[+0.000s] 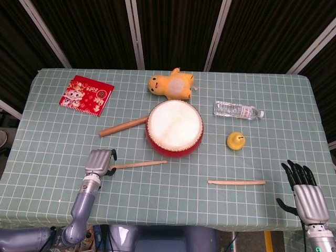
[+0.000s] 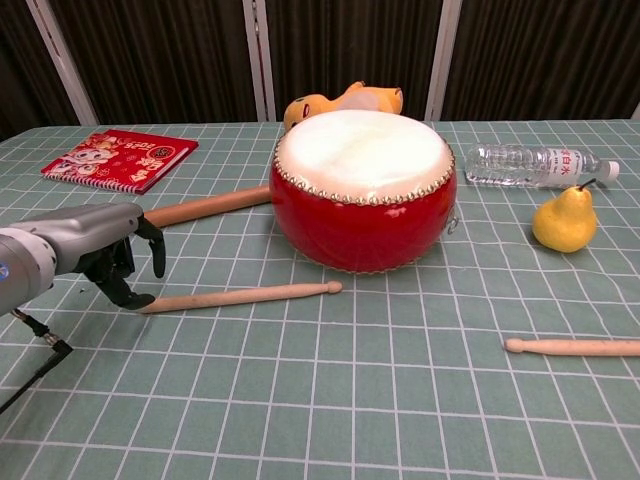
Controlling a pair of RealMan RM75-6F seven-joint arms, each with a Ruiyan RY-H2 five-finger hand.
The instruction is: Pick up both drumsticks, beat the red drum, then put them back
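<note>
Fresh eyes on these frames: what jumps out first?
The red drum with its pale skin sits mid-table and dominates both views. The left hand is at the butt end of one drumstick just in front of the drum, while the other drumstick lies untouched, with the right hand spread open near the table's front corner.

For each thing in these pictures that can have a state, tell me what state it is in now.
Left hand: fingers curled around the butt end of the left drumstick.
Left drumstick: lying flat on the table.
Right hand: fingers apart, holding nothing.
Right drumstick: lying flat, untouched.
Red drum: upright, skin facing up.
Water bottle: on its side, cap on.
Pear: upright.
Red notebook: closed.
Thick wooden stick: flat beside the drum.
</note>
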